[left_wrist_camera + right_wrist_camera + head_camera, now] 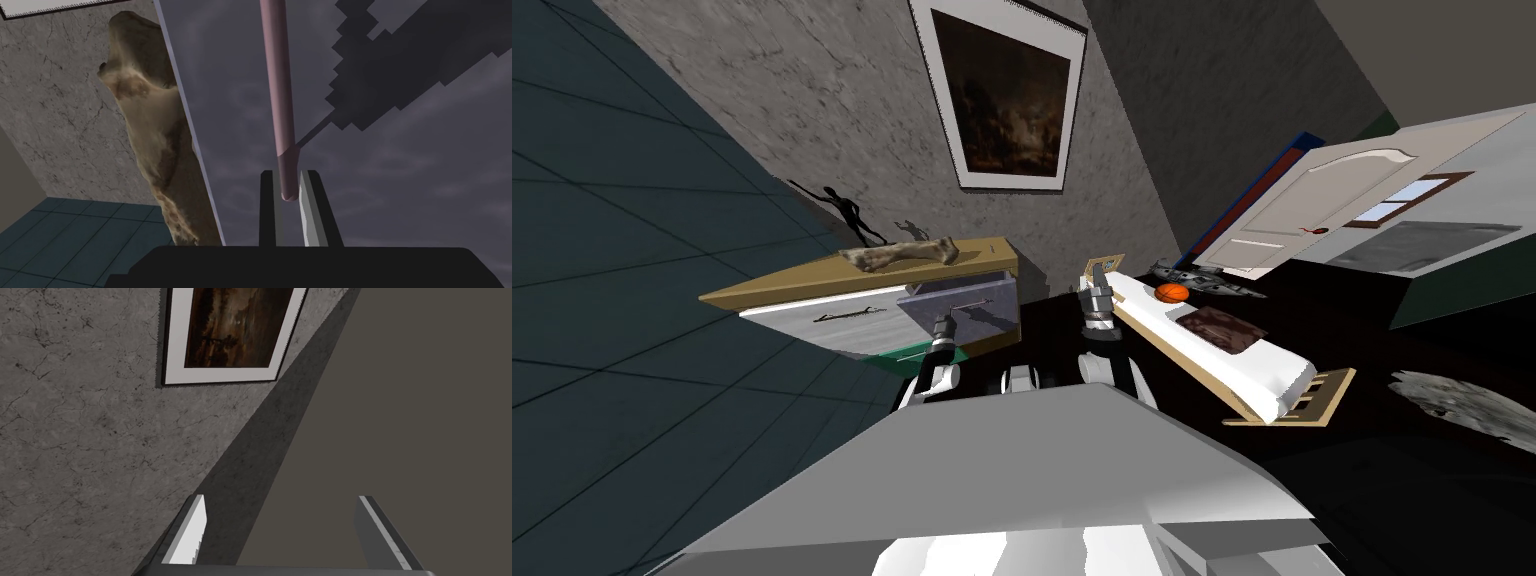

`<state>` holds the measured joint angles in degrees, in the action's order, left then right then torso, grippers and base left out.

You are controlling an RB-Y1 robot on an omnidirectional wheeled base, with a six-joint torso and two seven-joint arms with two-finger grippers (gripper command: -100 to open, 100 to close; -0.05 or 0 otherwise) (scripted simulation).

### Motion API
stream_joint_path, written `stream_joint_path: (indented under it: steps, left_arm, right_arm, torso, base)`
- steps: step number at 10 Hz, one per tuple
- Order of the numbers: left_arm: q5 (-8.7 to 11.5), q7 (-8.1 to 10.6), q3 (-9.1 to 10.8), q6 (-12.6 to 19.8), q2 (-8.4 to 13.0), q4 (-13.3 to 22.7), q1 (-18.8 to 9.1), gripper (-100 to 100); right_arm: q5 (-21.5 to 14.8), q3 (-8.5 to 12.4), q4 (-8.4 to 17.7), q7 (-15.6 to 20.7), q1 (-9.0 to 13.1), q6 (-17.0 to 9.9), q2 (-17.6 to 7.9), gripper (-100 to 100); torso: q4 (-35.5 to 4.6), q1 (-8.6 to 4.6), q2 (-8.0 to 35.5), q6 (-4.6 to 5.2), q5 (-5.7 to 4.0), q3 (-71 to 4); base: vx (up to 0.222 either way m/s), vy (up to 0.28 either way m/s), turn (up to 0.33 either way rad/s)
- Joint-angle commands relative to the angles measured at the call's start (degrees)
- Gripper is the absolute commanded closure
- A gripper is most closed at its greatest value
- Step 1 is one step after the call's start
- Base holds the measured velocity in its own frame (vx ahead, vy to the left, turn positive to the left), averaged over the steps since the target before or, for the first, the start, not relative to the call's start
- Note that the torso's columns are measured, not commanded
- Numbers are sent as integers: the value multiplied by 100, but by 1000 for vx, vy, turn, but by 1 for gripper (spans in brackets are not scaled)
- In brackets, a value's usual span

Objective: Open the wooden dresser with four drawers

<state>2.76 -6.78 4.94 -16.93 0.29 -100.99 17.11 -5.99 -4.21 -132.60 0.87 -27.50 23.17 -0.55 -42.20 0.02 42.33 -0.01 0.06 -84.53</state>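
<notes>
**Ana:** What is the robot's left gripper (289, 210) doing?

**Ben:** Its two fingers (267, 215) are closed on the end of a handle (278, 100), a thin mauve bar. The tip of the bar sits between the blades, and they press it from both sides.

**Ana:** What does this handle belong to?

**Ben:** It belongs to a grey drawer (400, 190). The bar runs along the drawer's front, away from the gripper, and casts a jagged shadow on it.

**Ana:** And where is the dresser (812, 285) itself?

**Ben:** The head view shows it in front of the robot, on its left side, against a grey cracked wall (762, 90). It has a tan wooden top and grey fronts. The held drawer is in the upper row, on the side nearer to the bed (1252, 365). Its front stands forward, out of line with the front of the drawer beside it.

**Ana:** Is anything on top of the dresser?

**Ben:** A pale, bone-shaped piece (902, 254) lies there. The left wrist view shows it just past the drawer's edge. A thin black figurine (847, 212) stands behind it.

**Ana:** What about the right gripper (281, 500)?

**Ben:** It is raised beside the dresser, between the dresser and the bed. Its fingers are wide apart and hold nothing. An orange ball (1171, 292) rests on the bed.
</notes>
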Motion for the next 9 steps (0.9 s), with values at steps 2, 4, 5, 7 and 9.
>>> stream_joint_path:
  steps: [2,4,5,7,9]
  left_arm:
    - [-4,3,-59,55,9,-91,125,100]
    - [9,1,-44,286,7,-345,142,-100]
    - [15,-1,-39,407,8,-476,152,-100]
    - [26,-5,-30,651,11,-739,173,-100]
    - [37,-9,-21,895,14,-1002,193,-100]
  right_arm:
    - [0,0,0,0,0,0,0,0]
    - [0,0,0,0,-1,0,0,0]
    - [0,1,0,0,-2,0,-1,0]
    - [0,1,-1,0,-3,0,-1,0]
    - [0,1,0,0,-2,0,-1,0]
  torso:
    - [2,-6,-12,7,-1,-5]
    - [-3,8,-40,2,-6,-24]
    - [-1,5,-45,1,-7,-29]
    - [-5,-1,-18,1,-6,-12]
    - [-12,-4,0,3,-8,0]
  base:
    - [-177,-46,14]
    - [-57,-11,-4]
    - [0,0,0]
    - [11,-1,1]
    - [3,-1,-2]
